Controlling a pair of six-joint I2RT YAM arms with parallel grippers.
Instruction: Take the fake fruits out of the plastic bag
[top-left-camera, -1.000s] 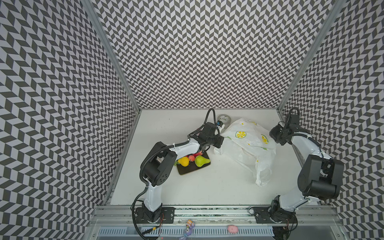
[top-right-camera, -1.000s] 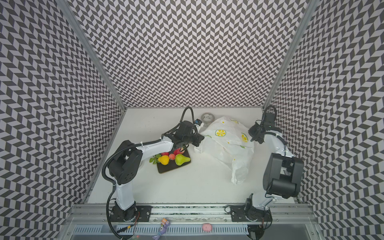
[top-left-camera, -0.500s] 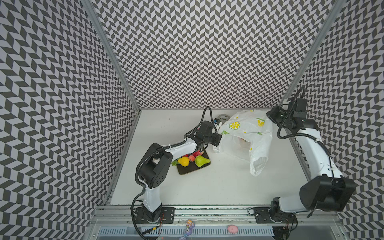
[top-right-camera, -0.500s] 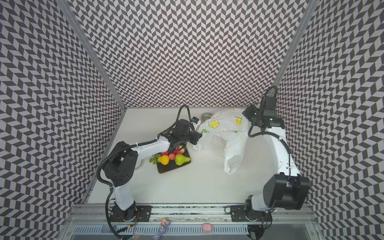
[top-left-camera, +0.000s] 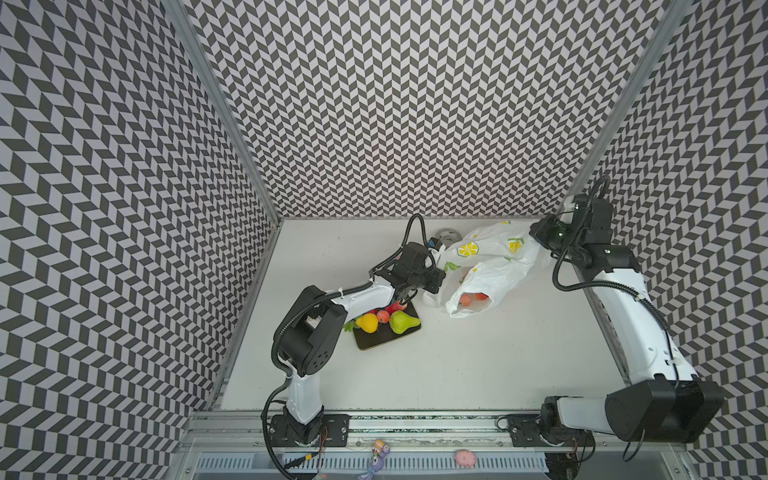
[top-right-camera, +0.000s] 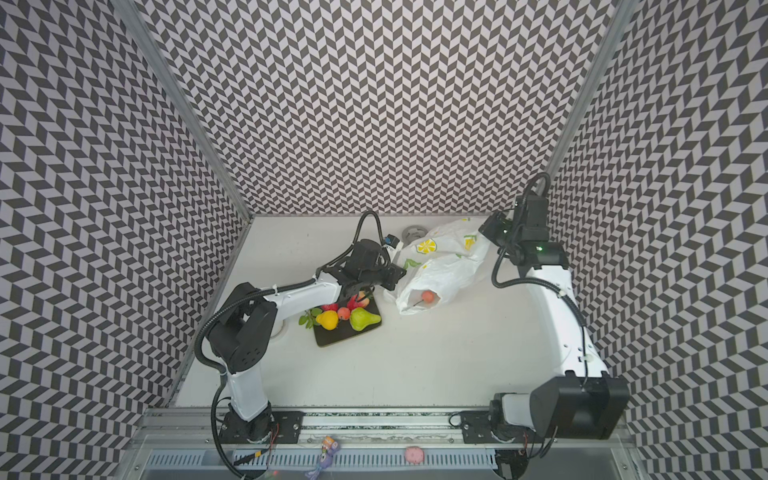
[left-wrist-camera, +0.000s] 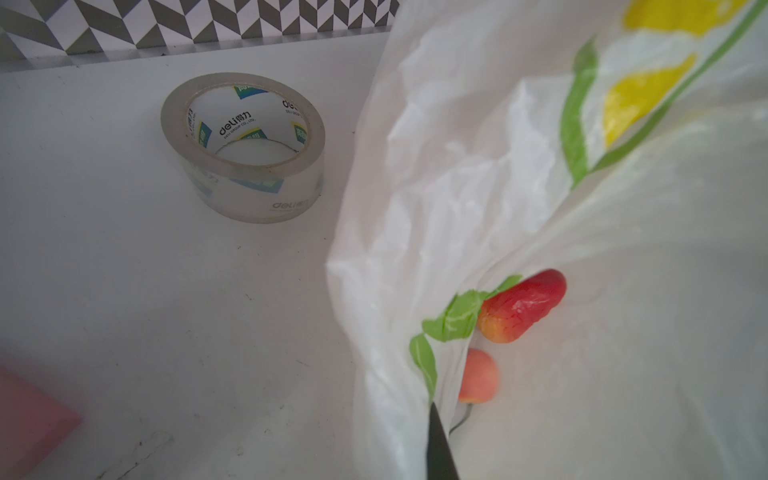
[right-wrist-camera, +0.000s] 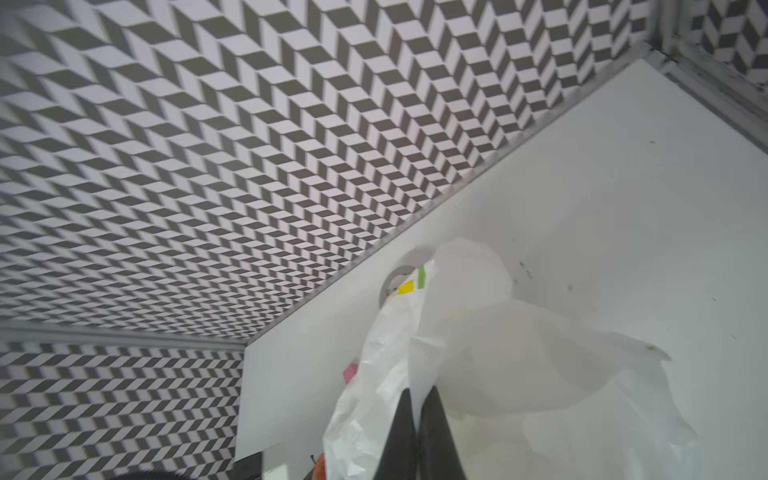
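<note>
Though the white table (top-left-camera: 478, 365) fills the lower middle of both top views, the work sits toward its upper right. The plastic bag (top-left-camera: 494, 266) hangs there between the two arms. Its long axis runs from upper right down to lower left in both top views.

The right gripper (right-wrist-camera: 419, 409) is closed on the bag's high end at the upper right. Its wrist view shows both fingers nipped together with film between them. The left gripper (left-wrist-camera: 437, 432) is closed too, pinching the bag's edge near frame centre, though only one dark finger shows in its wrist view.

A dark board (top-left-camera: 386, 334) lies lower left of the bag, apart from it. It carries a green pear (top-left-camera: 402, 322), a yellow lemon (top-left-camera: 368, 323) and some red pieces. A tape roll (left-wrist-camera: 243, 145) stands near the bag at the back.

Smallest are the fake fruits (top-left-camera: 471, 298) inside the bag, a red fruit (left-wrist-camera: 523, 305) and a peach ball (left-wrist-camera: 478, 376). They lie at the bag's low end, lower right of the left gripper and well apart from the right one. The left arm is judged the nearer, and the low end seems to open toward the board.
</note>
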